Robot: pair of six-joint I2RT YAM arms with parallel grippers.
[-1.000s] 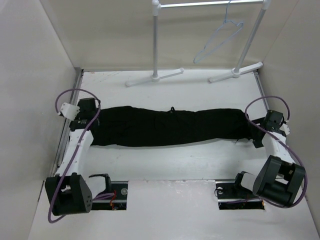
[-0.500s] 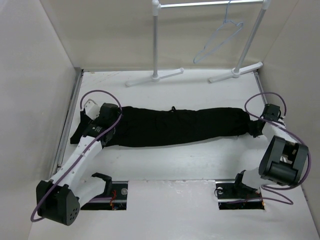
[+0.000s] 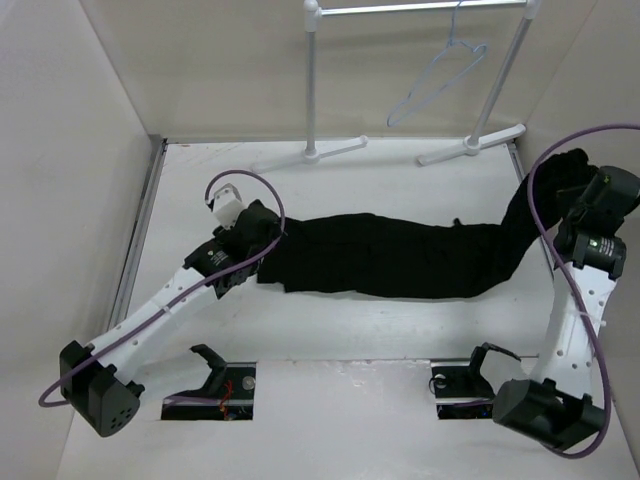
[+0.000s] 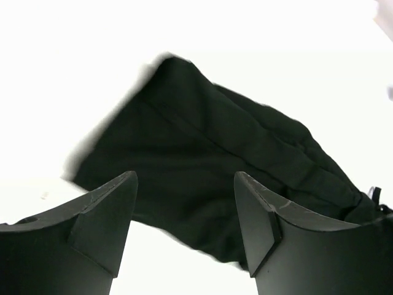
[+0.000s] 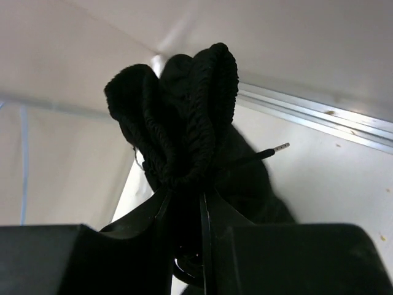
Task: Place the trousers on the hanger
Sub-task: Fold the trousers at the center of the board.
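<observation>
1. A white table (image 3: 360,325) is boxed in by pale walls, and a white rack (image 3: 312,90) stands at its far edge.
2. The hanger (image 3: 440,86) hangs from the rack's rail, well apart from the trousers.
3. The trousers (image 3: 390,258) lie stretched across the table, with the right end lifted off it.
4. The right gripper (image 5: 187,193) is clamped on that bunched end.
5. The left gripper (image 4: 184,184) is over the left end, jaws apart, gripping nothing.

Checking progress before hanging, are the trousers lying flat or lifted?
Lifted at one end: the right gripper pinches a bunched end of the trousers above the table; the rest lies stretched out.
</observation>
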